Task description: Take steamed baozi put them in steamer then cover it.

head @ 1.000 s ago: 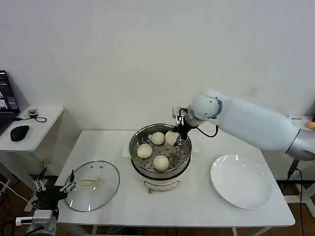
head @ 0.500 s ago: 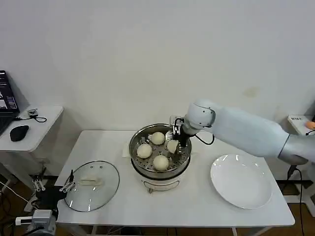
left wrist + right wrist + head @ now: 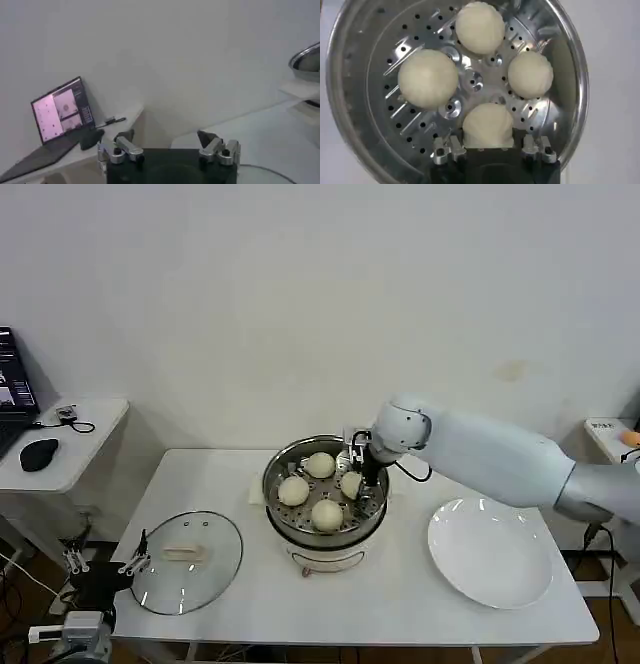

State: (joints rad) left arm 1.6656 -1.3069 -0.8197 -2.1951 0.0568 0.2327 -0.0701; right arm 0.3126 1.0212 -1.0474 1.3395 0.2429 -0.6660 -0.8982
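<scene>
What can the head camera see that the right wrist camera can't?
Head view alone: the glass lid lying flat on the table, the bare white plate, the mouse on the side table, and the left gripper parked high above the table, left of the lid. Right wrist view alone: a close look down at the tray holes and the right gripper around the nearest bun. Both share the steamer and all four buns inside it.
</scene>
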